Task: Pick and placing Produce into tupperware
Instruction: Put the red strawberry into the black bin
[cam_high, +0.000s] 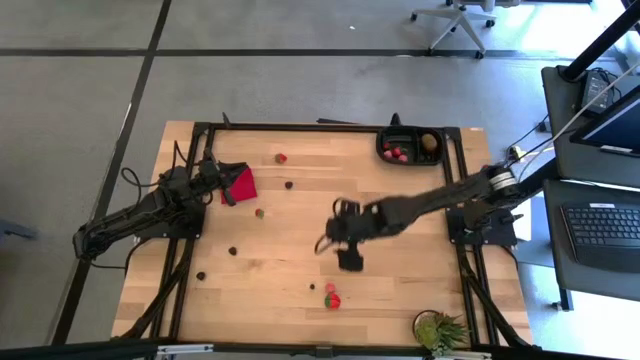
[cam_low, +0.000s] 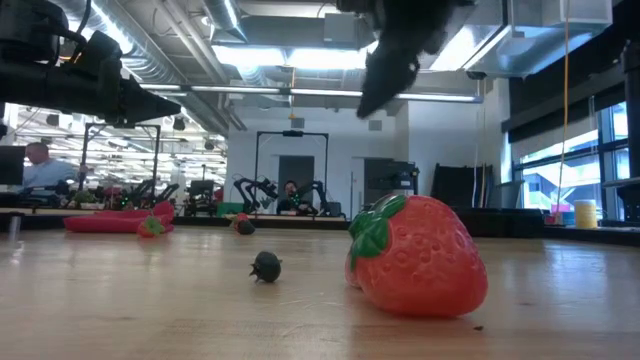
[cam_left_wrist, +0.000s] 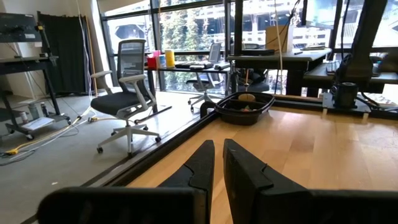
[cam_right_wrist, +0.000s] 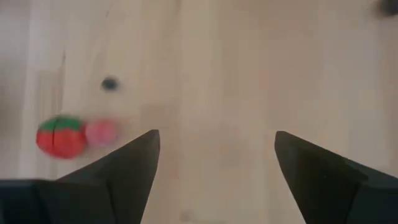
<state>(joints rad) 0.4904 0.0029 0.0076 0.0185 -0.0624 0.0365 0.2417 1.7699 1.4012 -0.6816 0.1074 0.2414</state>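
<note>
Looking straight down on the whole counter (cam_high: 300, 230) from above. Level at counter height, very near a strawberry (cam_low: 418, 256). Riding behind the right claw (cam_right_wrist: 214, 165), facing down. Seen by all three: that strawberry beside the claw.

My right arm reaches in from its side, stretched long and low toward mid-table, wrist bent downward. The right gripper (cam_high: 338, 243) hangs above the surface, its fingers (cam_right_wrist: 127, 163) spread wide with nothing between them. My left arm lies folded at its own edge, left gripper (cam_left_wrist: 216, 163) closed, fingertips nearly touching.
</note>
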